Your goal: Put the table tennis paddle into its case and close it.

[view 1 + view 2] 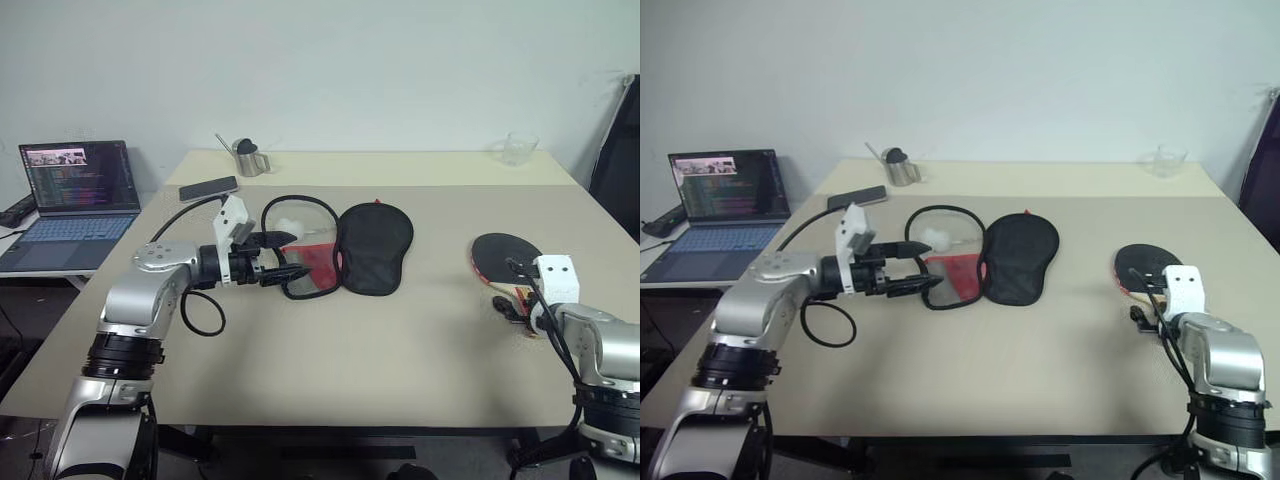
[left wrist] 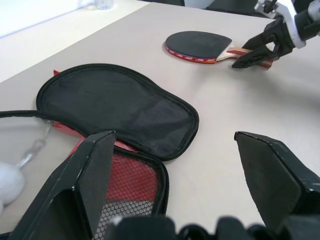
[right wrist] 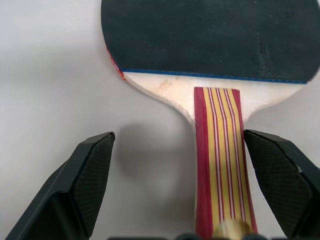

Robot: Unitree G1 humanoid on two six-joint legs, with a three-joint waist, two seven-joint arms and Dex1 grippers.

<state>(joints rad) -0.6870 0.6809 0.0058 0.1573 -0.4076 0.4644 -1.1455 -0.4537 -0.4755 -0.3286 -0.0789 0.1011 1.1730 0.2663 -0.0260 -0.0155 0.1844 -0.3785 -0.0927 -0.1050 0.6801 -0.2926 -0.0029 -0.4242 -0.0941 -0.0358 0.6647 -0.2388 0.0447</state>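
Two spread grippers: the right gripper [image 3: 180, 150] straddles the table tennis paddle [image 3: 210, 55] handle, untouched, ready to pinch; the left gripper [image 1: 285, 258] hovers empty by the opened case [image 1: 372, 245].

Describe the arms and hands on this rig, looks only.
Both arms are silver-grey metal with black joint rings. Each hand, left hand and right hand, has two black wedge-shaped fingers with textured pads. A white boxy camera mount sits on each wrist, and black cables loop loosely along both forearms.
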